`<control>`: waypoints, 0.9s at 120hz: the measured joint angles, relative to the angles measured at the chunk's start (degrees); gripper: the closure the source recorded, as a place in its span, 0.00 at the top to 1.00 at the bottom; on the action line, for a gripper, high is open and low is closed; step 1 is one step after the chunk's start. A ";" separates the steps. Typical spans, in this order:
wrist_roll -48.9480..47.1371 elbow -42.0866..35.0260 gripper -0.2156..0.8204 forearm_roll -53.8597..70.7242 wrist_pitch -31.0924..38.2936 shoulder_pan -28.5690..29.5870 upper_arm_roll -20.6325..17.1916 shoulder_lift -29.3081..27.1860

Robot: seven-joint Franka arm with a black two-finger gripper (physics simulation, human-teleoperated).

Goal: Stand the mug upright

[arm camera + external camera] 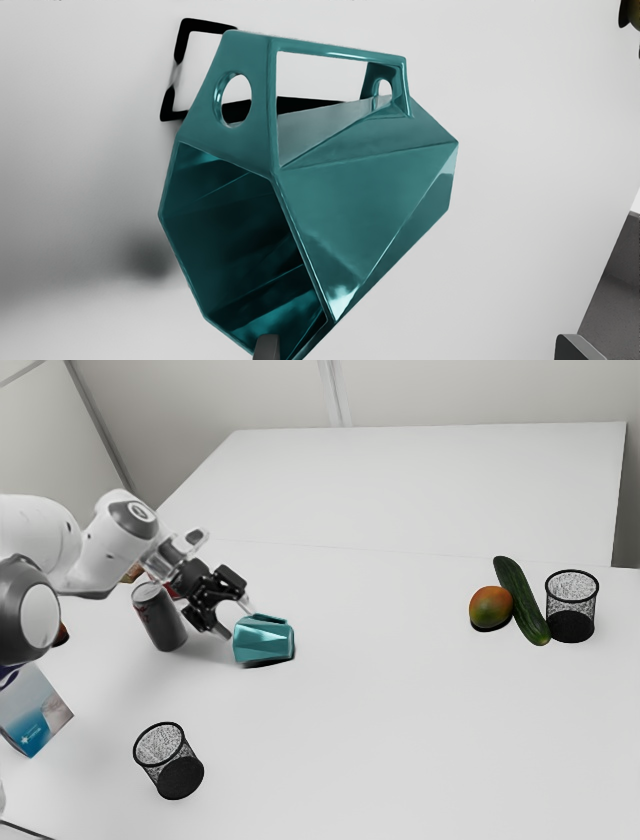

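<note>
Mug (264, 640) lies on its side on the bench (400, 740), past the near mesh cup (168, 760), handle (340, 51) uppermost; grasping, tipping up and standing it remain, I judge. My tool (238, 618), spread and empty, is by its mouth (230, 225). Cucumber (521, 600) rests far off, toward the exterior view's right.

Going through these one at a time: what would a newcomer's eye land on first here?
Probably the glossy teal, faceted mug, lying on its side on the white table with its mouth toward the open black gripper. Next, at the exterior view's right, comes the green cucumber, lying between a red-and-green fruit and a black mesh cup.
</note>
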 joint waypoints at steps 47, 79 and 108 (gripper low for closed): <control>2.14 0.34 0.78 -1.72 0.64 -0.52 -1.48 1.16; 1.96 1.01 0.29 -1.61 0.80 -0.65 -2.65 0.70; 1.21 1.38 0.10 -1.38 0.84 -0.65 -3.43 0.48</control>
